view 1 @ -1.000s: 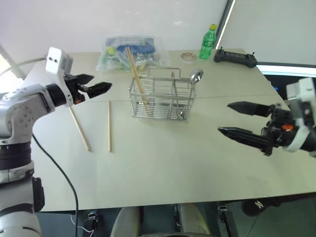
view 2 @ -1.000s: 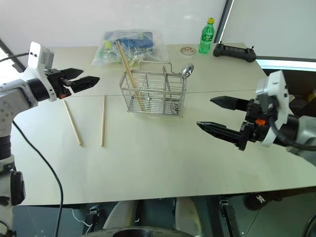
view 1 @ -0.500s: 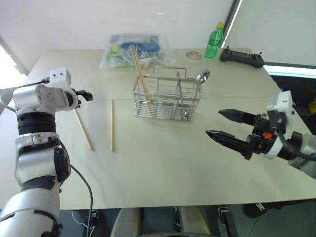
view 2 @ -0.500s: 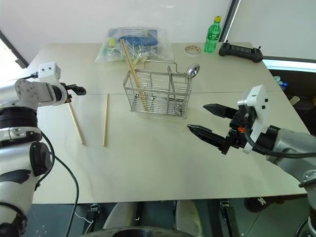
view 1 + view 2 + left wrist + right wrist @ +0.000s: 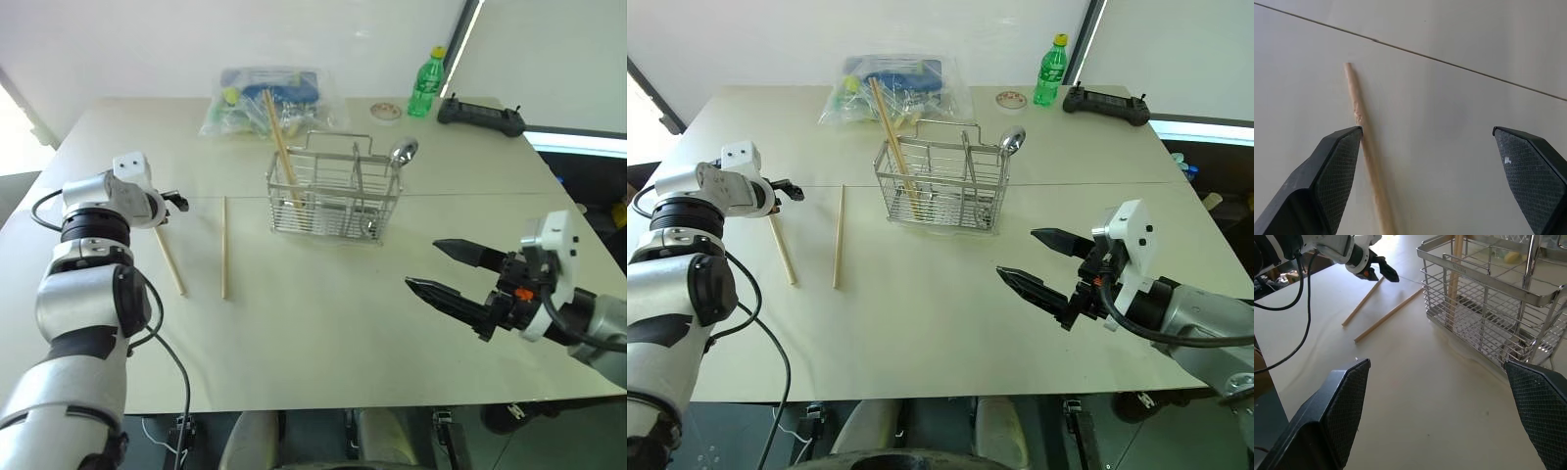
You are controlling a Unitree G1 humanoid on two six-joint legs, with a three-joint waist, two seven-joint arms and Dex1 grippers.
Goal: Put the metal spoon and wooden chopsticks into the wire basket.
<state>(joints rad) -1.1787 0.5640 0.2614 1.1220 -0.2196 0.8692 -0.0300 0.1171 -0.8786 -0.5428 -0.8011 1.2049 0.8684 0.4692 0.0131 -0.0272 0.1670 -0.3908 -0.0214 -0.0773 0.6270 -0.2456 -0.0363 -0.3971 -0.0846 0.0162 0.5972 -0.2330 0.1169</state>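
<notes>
The wire basket (image 5: pixel 333 201) stands mid-table, also seen in the right wrist view (image 5: pixel 1484 308). The metal spoon (image 5: pixel 402 153) stands in its right end, bowl up. Two of the wooden chopsticks (image 5: pixel 282 147) lean in the basket's left end. Two more lie on the table to its left, one at the outside (image 5: pixel 168 260) and one nearer the basket (image 5: pixel 223 247). My left gripper (image 5: pixel 177 203) is open and points down over the far end of the outer chopstick (image 5: pixel 1364 147), which lies beside one finger (image 5: pixel 1337 181). My right gripper (image 5: pixel 422 264) hovers open and empty, front right of the basket.
A clear plastic bag (image 5: pixel 260 98) of items lies behind the basket. A green bottle (image 5: pixel 422 83), a small round lid (image 5: pixel 386 112) and a black controller (image 5: pixel 480 114) sit at the far right. The table's front edge (image 5: pixel 323 403) is near me.
My left arm has folded down, and its gripper has dropped from above the table to the far end of the outer chopstick. The right gripper sank slightly. The camera has shifted.
</notes>
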